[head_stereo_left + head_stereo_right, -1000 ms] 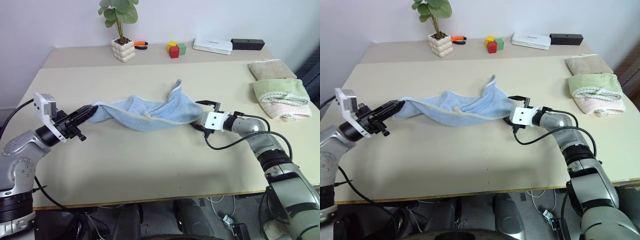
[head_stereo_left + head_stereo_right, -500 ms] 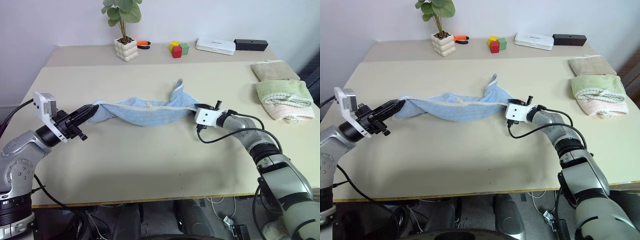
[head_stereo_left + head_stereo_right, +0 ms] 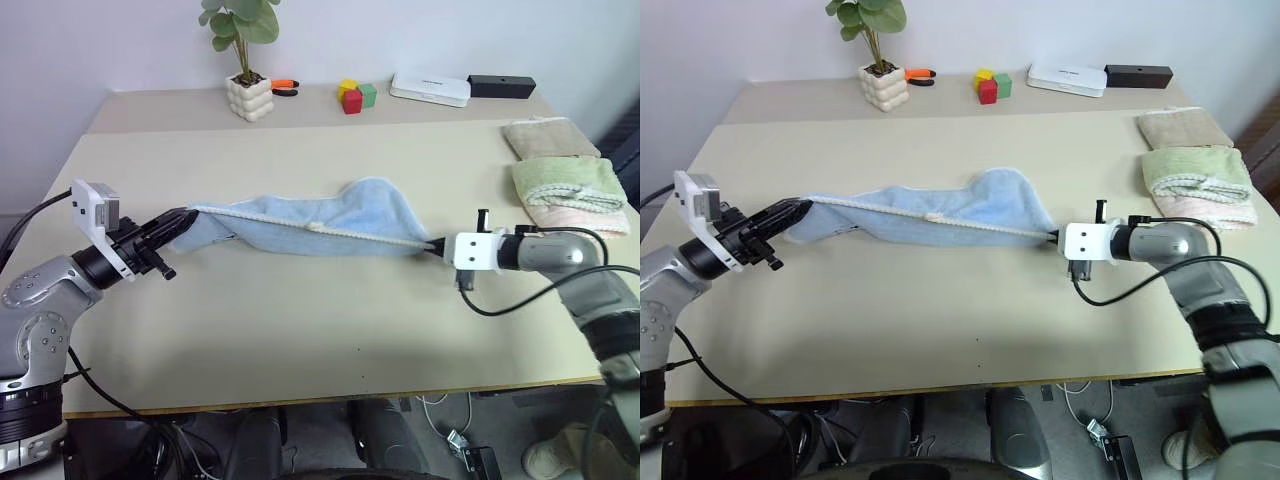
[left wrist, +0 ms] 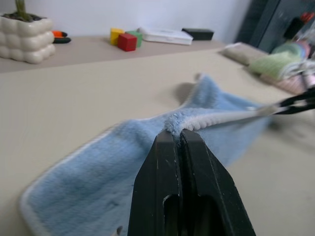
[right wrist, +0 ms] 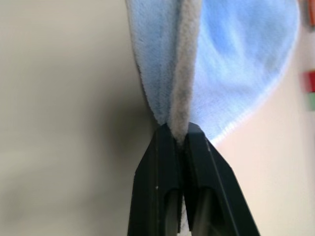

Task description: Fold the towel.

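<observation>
The light blue towel (image 3: 320, 222) hangs stretched between my two grippers just above the beige table (image 3: 300, 320), its pale trim pulled into a taut line. My left gripper (image 3: 188, 215) is shut on the towel's left corner. My right gripper (image 3: 432, 244) is shut on the right corner. In the left wrist view the black fingers (image 4: 182, 162) pinch the whitish edge of the towel (image 4: 113, 167). In the right wrist view the fingers (image 5: 179, 157) clamp the trim of the towel (image 5: 231, 64).
A folded beige towel (image 3: 545, 138) and a folded green-and-pink towel (image 3: 568, 192) lie at the table's right edge. At the back stand a potted plant (image 3: 245, 90), coloured blocks (image 3: 354, 96), a white box (image 3: 428, 90) and a black box (image 3: 501, 86).
My right gripper closed on the towel's right corner and pulled it to the right, stretching the bunched towel straight. The left gripper kept its hold in place.
</observation>
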